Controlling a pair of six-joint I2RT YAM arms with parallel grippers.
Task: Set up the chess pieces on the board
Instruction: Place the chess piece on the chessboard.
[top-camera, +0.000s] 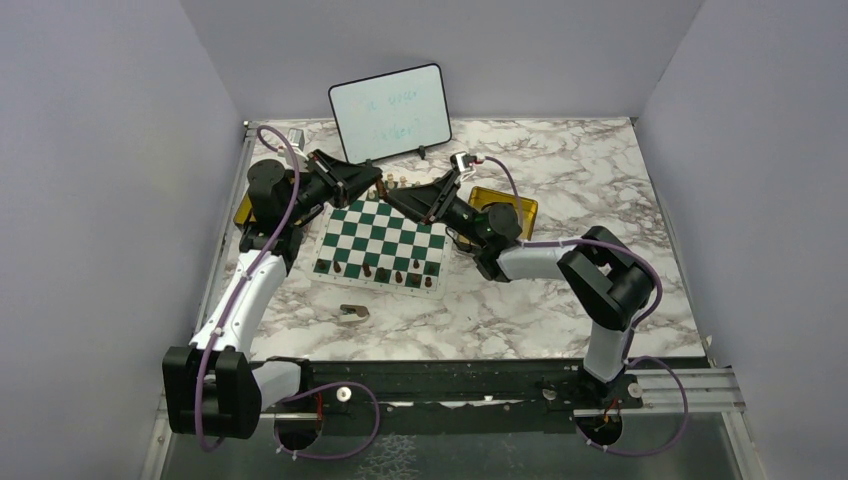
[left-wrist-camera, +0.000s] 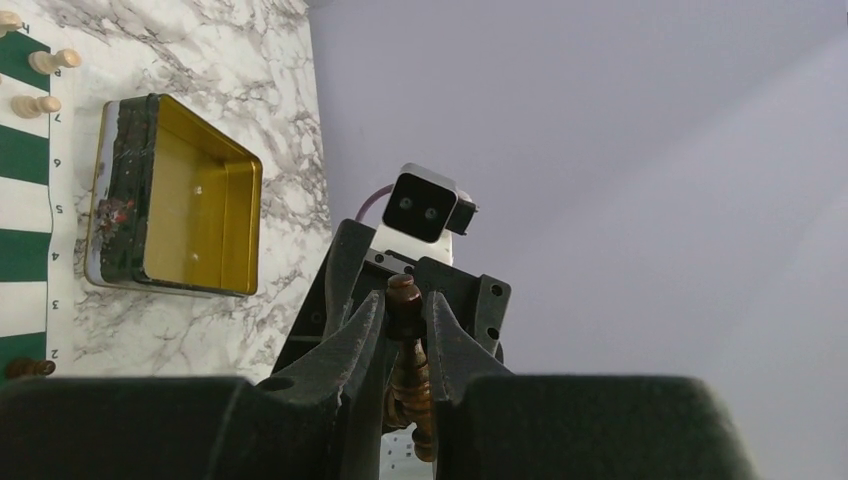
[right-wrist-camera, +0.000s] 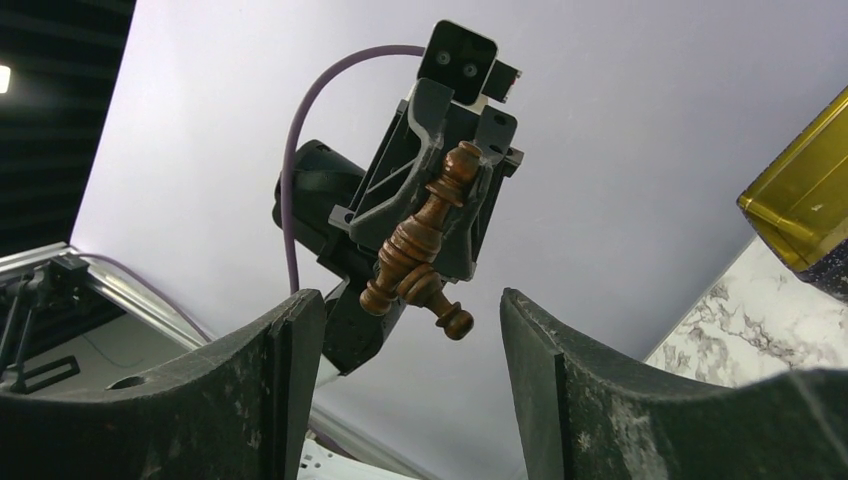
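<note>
The green and white board lies mid-table. Several dark pieces stand along its near rows, and light pieces stand at its far edge. My left gripper hovers over that far edge, shut on the head of a dark brown piece. That piece hangs base-first toward my right gripper. A small dark knob sticks out beside the piece's base. The right gripper faces the left gripper closely, open, with the held piece just beyond its fingertips.
A gold tin sits right of the board and another on its left under the left arm. A whiteboard stands in front of the back wall. A flat brownish scrap lies in front of the board.
</note>
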